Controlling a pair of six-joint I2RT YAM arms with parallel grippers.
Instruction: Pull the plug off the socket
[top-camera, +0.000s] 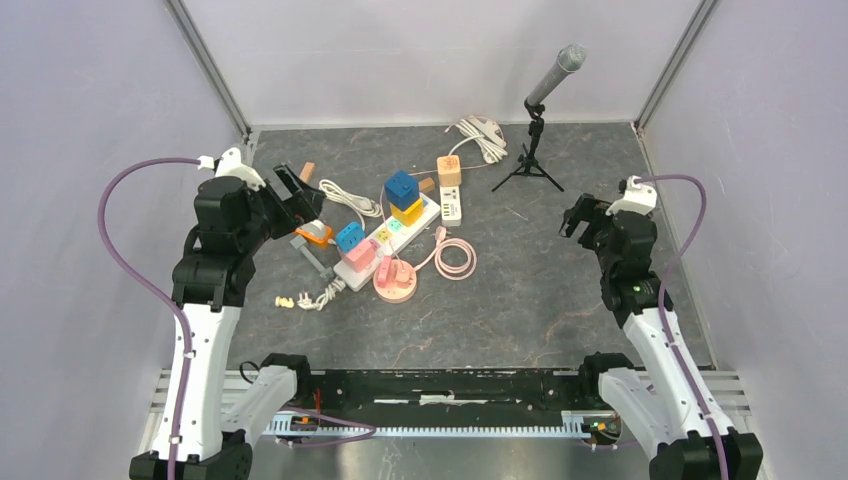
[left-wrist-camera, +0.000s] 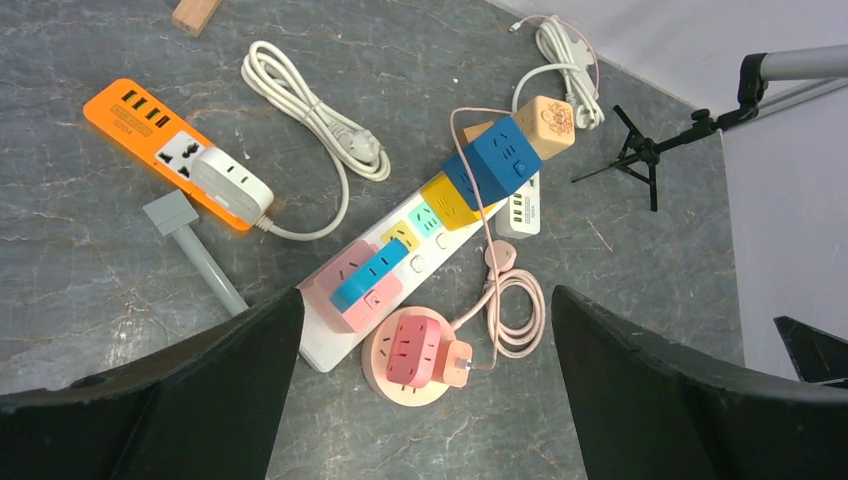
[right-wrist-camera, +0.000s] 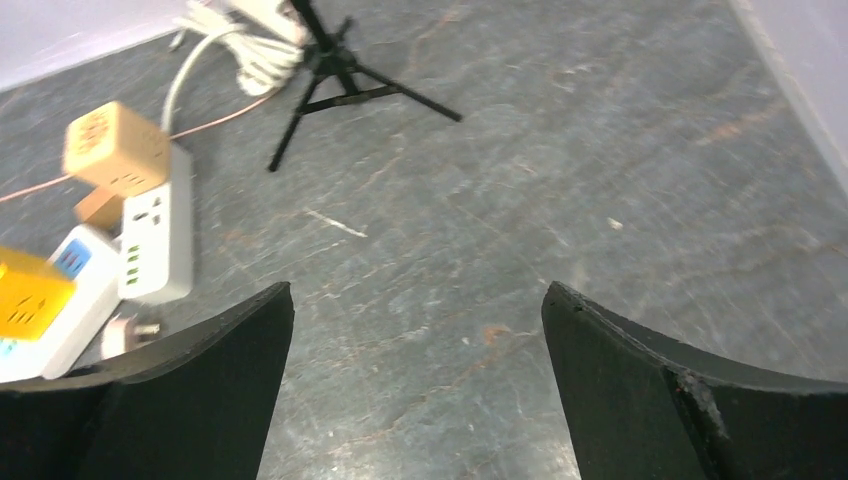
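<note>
A long white power strip (top-camera: 424, 215) lies mid-table with a blue cube adapter (top-camera: 401, 188), a yellow one (top-camera: 407, 211) and a pink-and-blue adapter (top-camera: 355, 246) plugged in. Beside its near end is a round peach socket (left-wrist-camera: 385, 387) holding a red adapter (left-wrist-camera: 413, 348) and a peach plug (left-wrist-camera: 456, 362) with a coiled pink cable (left-wrist-camera: 515, 315). An orange strip (left-wrist-camera: 140, 125) holds a white plug (left-wrist-camera: 231, 184). My left gripper (top-camera: 296, 190) is open, above and left of the strips. My right gripper (top-camera: 577, 215) is open over bare table at the right.
A microphone on a black tripod (top-camera: 531, 160) stands at the back. A small white strip (top-camera: 450, 207) with a tan cube (top-camera: 448, 170) lies behind the long strip. A coiled white cable (top-camera: 480, 135) is at the back, a grey L-shaped piece (left-wrist-camera: 190, 245) by the orange strip.
</note>
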